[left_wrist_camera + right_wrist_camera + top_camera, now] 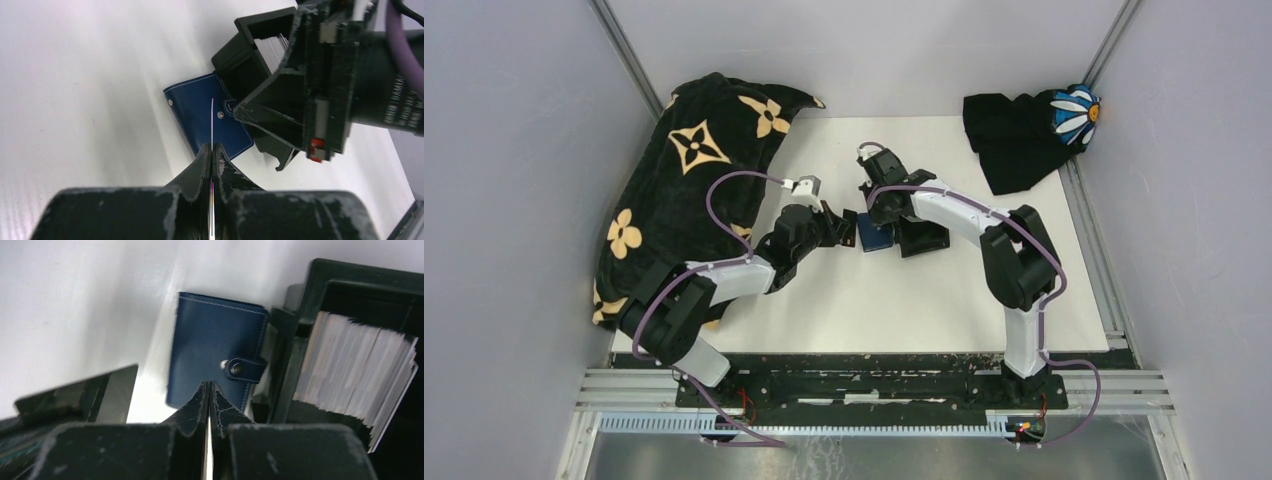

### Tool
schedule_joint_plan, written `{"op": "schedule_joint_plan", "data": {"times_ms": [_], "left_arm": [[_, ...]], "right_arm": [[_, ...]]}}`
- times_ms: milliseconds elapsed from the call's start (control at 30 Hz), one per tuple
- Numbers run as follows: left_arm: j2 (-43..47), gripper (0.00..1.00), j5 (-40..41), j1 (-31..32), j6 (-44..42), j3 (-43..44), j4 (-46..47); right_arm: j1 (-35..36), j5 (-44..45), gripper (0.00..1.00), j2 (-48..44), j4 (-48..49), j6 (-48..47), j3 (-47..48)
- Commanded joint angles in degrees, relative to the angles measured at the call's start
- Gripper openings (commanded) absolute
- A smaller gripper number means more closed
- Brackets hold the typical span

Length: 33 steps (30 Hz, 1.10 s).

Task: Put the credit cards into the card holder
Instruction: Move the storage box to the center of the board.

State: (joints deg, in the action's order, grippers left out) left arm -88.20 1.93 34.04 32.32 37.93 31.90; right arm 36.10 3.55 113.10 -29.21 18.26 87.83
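The navy card holder (pixel 876 238) lies closed on the white table, its snap tab unfastened (pixel 237 368). It touches the black tray (pixel 924 240), which holds a stack of whitish credit cards (pixel 355 375). My left gripper (pixel 211 147) is shut on one thin card (pixel 212 120), seen edge-on, its tip over the holder (pixel 195 112). In the top view the left gripper (pixel 849 228) is just left of the holder. My right gripper (pixel 209 385) is shut and empty, tips over the holder's near edge (pixel 215 340); from above it (pixel 879 205) hovers over holder and tray.
A black cloth with tan flowers (pixel 694 190) is heaped along the table's left side. Another black cloth with a white daisy (pixel 1024 135) lies at the back right corner. Grey walls close in both sides.
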Motion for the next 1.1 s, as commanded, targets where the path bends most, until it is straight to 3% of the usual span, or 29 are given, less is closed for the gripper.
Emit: {"op": "schedule_joint_plan", "data": {"times_ms": [0, 267, 833, 1067], "left_arm": [[-2.91, 0.03, -3.80, -0.44, 3.94, 2.24, 7.21], [-8.85, 0.03, -6.43, -1.10, 8.00, 4.36, 11.73], [-16.05, 0.03, -9.38, -2.42, 14.89, 5.51, 19.30], [-16.12, 0.03, -9.58, -3.71, 18.21, 2.79, 23.08]], "right_arm": [[0.07, 8.55, 0.03, 2.55, -2.03, -3.12, 4.74], [-0.83, 15.10, 0.02, 4.74, -3.74, -5.05, 6.38], [-6.70, 16.76, 0.02, 7.19, -3.62, -6.07, 6.76], [-6.88, 17.14, 0.19, 5.51, -4.01, -6.78, 8.06]]}}
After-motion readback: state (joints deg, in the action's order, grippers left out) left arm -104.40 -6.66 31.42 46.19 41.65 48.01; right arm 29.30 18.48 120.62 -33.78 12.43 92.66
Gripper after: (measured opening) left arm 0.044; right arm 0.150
